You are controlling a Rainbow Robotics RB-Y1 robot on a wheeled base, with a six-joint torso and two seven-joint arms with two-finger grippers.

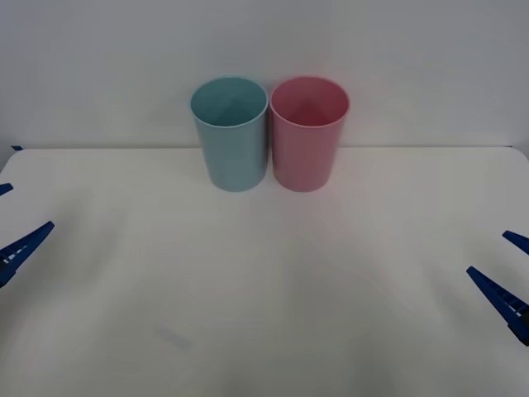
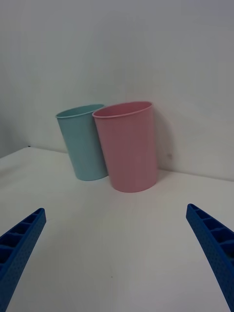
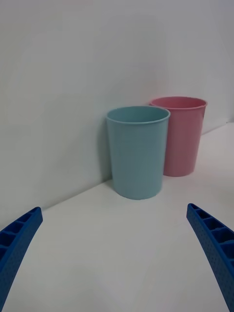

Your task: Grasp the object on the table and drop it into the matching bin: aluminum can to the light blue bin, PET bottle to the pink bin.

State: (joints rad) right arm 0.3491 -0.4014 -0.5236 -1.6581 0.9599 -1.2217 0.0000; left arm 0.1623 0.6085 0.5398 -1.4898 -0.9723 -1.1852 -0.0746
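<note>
At upper centre of the front frame, on the white counter [image 1: 264, 289] near its far edge by the wall, the light blue bin [image 1: 230, 134] and pink bin [image 1: 308, 134] stand upright side by side, rims touching or nearly so, blue on the left; both are tall, round, tapering plastic cups, and what shows of their insides holds nothing. Left claw [image 1: 10, 223] at the left edge and right claw [image 1: 512, 269] at the right edge sit high over the counter, well apart from the bins. Both have their blue ribbed fingers [image 2: 19, 243] spread wide, gripping nothing.
</note>
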